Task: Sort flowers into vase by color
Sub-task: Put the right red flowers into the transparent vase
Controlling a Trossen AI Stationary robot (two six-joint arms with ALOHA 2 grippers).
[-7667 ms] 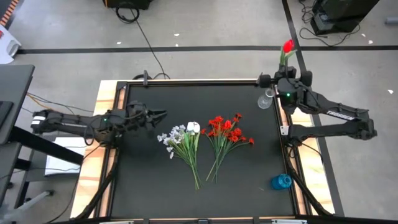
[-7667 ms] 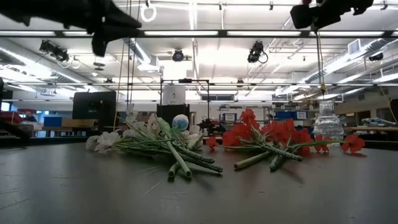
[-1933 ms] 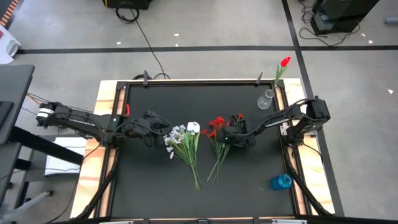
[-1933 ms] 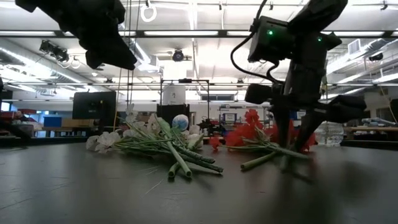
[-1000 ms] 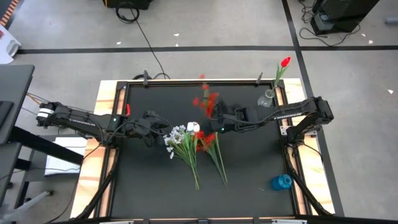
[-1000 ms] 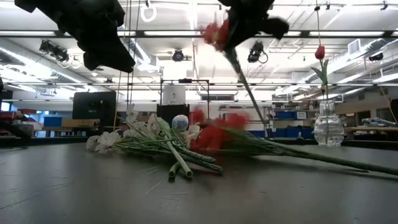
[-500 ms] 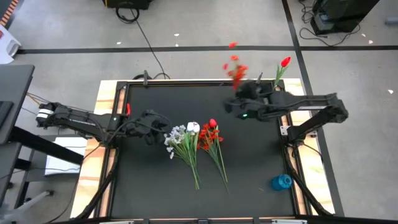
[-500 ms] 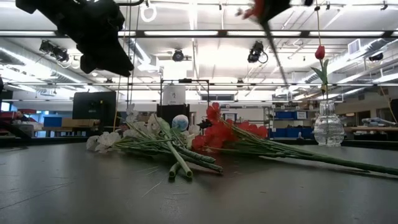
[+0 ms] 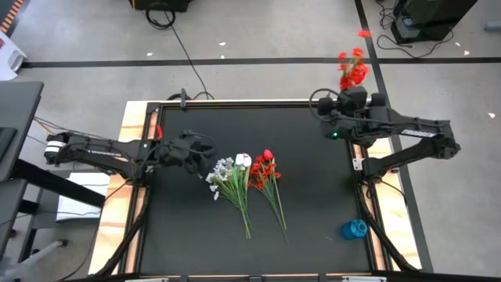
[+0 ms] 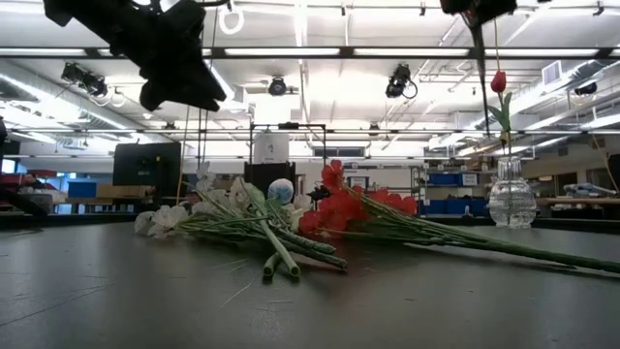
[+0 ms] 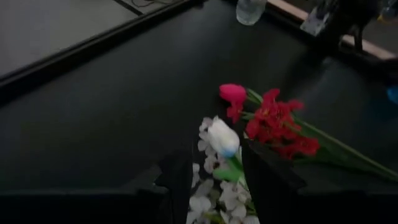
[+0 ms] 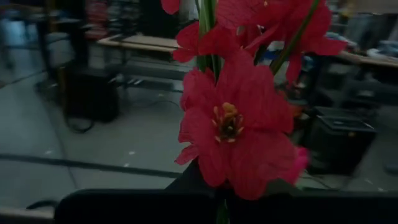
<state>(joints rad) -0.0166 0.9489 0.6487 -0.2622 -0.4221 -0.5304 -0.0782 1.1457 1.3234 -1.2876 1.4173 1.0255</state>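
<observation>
While the left arm reaches in from the table's left side, its left gripper point(image 9: 205, 149) hangs above the black table point(image 9: 188, 219) with its fingers point(image 11: 177, 180) spread apart and nothing between them, just beside the white flowers point(image 9: 228, 175). Those white and pale-blue stems lie in a bunch near the middle of the table, blooms toward the left gripper, stalks running toward the near edge. Touching their right side lies a smaller bunch of red flowers point(image 9: 264, 168), whose stalks also run toward the near edge.

Farther right, at the table's far right corner, the right gripper point(image 9: 346, 102) is raised high and clamped on the stalk of a red spray point(image 9: 352, 69), whose blooms reach out beyond the table's far edge over the floor. From the right wrist camera the red petals fill most of the view. A clear glass vase point(image 10: 511, 202) at that corner holds one red tulip point(image 10: 498, 81). Near the table's front right corner sits a small blue object point(image 9: 354, 229).
</observation>
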